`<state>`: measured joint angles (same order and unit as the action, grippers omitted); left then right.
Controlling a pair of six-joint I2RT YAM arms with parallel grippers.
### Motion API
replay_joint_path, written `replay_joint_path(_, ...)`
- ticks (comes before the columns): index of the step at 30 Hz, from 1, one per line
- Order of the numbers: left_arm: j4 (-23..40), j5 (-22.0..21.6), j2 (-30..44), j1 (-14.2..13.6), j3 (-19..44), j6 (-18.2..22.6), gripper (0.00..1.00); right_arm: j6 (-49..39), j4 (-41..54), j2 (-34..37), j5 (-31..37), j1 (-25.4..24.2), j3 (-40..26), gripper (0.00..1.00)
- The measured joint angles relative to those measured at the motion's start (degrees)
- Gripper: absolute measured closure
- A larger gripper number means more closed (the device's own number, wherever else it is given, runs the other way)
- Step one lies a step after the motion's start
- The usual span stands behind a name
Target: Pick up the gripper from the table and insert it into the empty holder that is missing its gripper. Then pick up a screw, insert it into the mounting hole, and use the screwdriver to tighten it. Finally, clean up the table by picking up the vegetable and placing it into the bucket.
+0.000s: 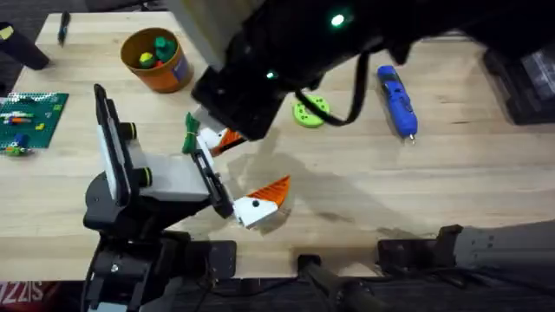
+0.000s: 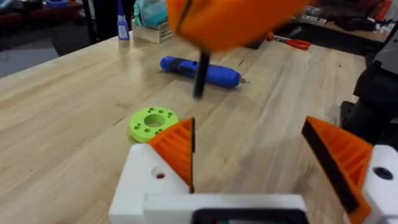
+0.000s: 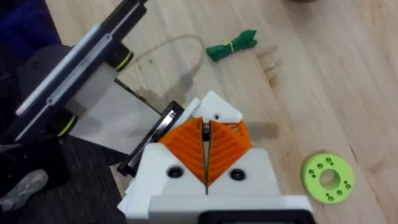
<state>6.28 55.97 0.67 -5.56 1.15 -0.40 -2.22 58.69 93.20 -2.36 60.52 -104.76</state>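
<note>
The right end effector [image 3: 206, 146] has its fingers pressed together, while the left end effector [image 2: 249, 155] is spread wide.

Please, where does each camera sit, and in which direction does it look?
Overhead: above the arms' bases, looking down and forward at the table; both arms show, with the bucket on the far side.
Left wrist: on the open left gripper, facing the screwdriver.
Right wrist: on the shut right gripper, looking down at the vegetable.
Shared: all three see the green disc.
</note>
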Motion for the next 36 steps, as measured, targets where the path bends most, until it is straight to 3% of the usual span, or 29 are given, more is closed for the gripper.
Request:
replay_joint_path(11,0.0,0.0,0.0,0.0,0.0,0.0,0.015,-0.4,-1.1,5.9,1.3,2.1,-0.2,0.993)
replay_joint_path(18,0.0,0.0,0.0,0.0,0.0,0.0,0.014,-0.6,-1.3,6.1,4.5,2.1,-0.2,0.993)
replay_joint_path(36,0.0,0.0,0.0,0.0,0.0,0.0,0.016,-0.7,-1.3,8.2,5.6,2.1,-0.2,0.993)
